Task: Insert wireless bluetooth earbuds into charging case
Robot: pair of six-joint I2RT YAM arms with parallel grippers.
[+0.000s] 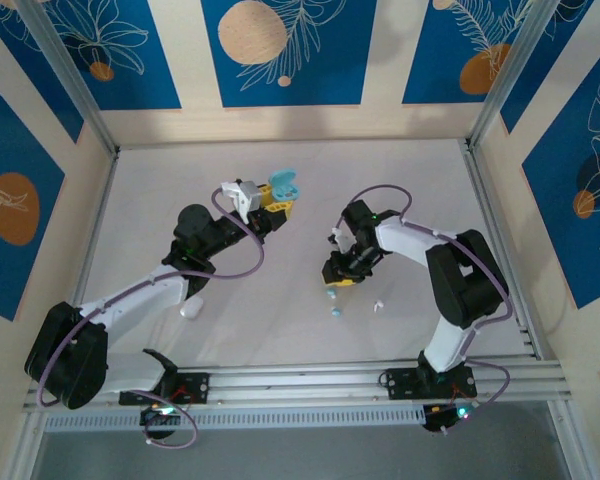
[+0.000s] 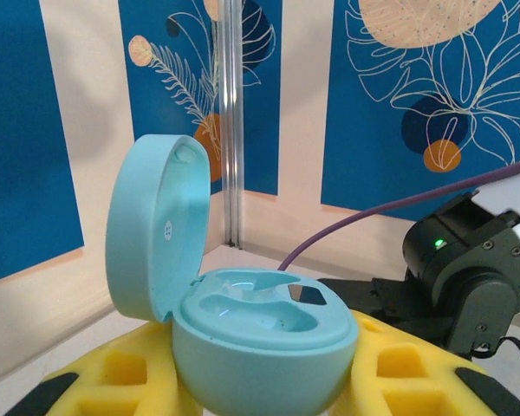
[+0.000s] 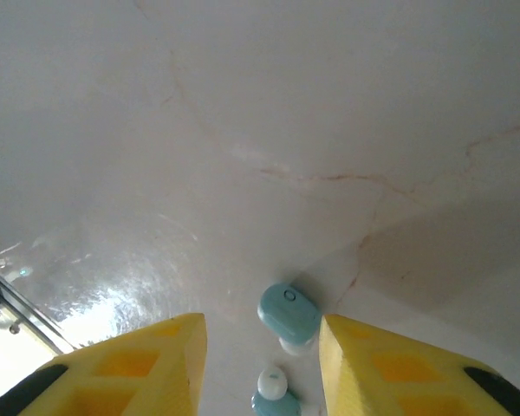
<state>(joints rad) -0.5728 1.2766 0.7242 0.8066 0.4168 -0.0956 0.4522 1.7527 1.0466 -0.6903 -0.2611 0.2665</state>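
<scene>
— Looking down from the overhead camera, your left gripper (image 1: 277,206) is clamped on the open charging case (image 1: 282,187), held above the middle of the table (image 1: 420,180), a little toward its far edge. Lifted like that, its open face is offered to the other arm.

— And the right side?

— Your right gripper (image 1: 337,277) hangs over two light blue earbuds (image 1: 336,312) lying right of centre, toward the near edge. A white earbud (image 1: 377,304) lies near them, closer to the right edge. From up there you cannot tell how those jaws stand.

— What does the left wrist camera add?

— The case sits pinched between the yellow fingers (image 2: 407,364) with its lid (image 2: 156,230) swung back. You get the two moulded wells (image 2: 260,308), too small to read from above. They look unfilled, though the glare leaves that uncertain.

— And the right wrist camera?

— It settles the jaws: they stand apart, gripping nothing. One of the light blue earbuds lies on the bare table between them and the second shows at the bottom of that view. You seem to be lining up the first pick, I'd judge. The bud is tiny and glossy, so centre it before closing.
</scene>
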